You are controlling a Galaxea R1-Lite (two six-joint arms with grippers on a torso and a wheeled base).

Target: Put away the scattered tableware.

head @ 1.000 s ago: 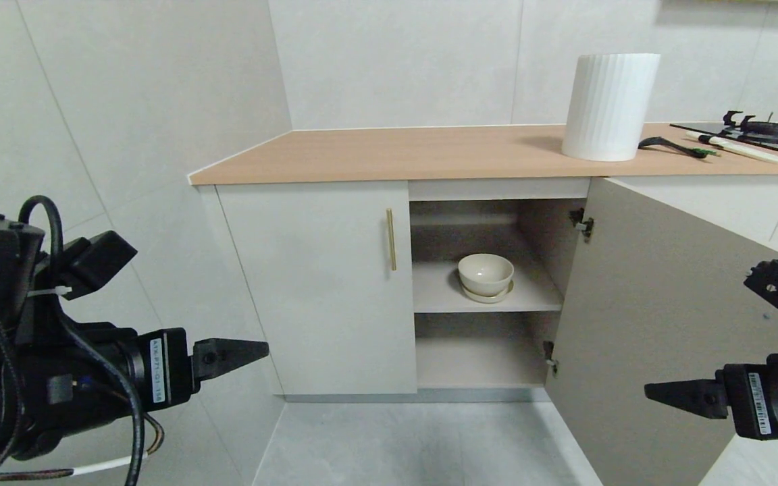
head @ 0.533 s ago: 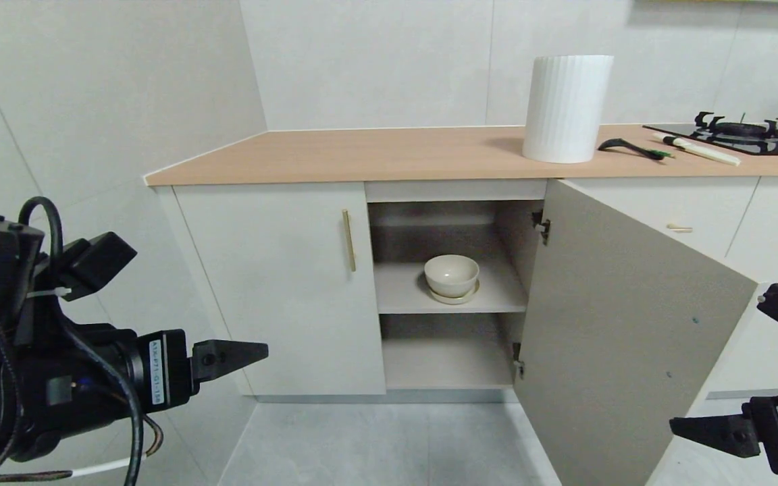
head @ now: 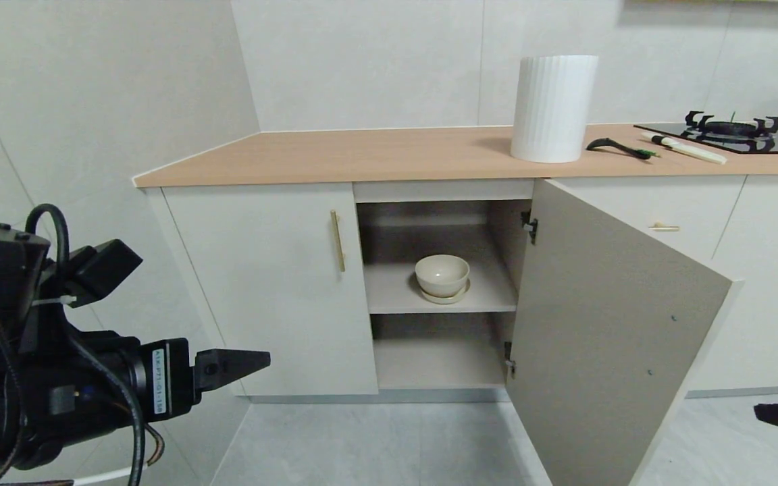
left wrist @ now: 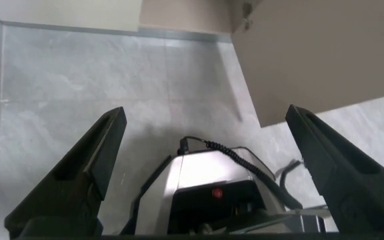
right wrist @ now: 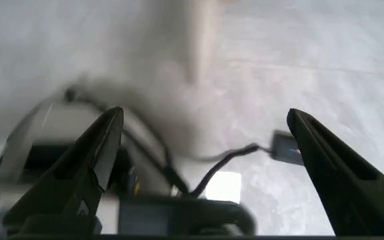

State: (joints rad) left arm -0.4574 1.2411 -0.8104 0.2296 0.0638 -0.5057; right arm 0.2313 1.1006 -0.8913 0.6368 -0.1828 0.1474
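Trouble, as I judge it, comes from the open cabinet door (head: 605, 324): it juts out below the worktop (head: 362, 152), and my right arm could clip it on the way up. Left end effector (left wrist: 205, 113) and right end effector (right wrist: 205, 115) are both spread wide and empty. A cream bowl (head: 442, 273) sits on a saucer (head: 453, 299) on the upper cabinet shelf (head: 396, 290); a dark-handled utensil (head: 622, 147) and a pale utensil (head: 683, 148) lie flat on the worktop near the ribbed white canister (head: 554, 108).
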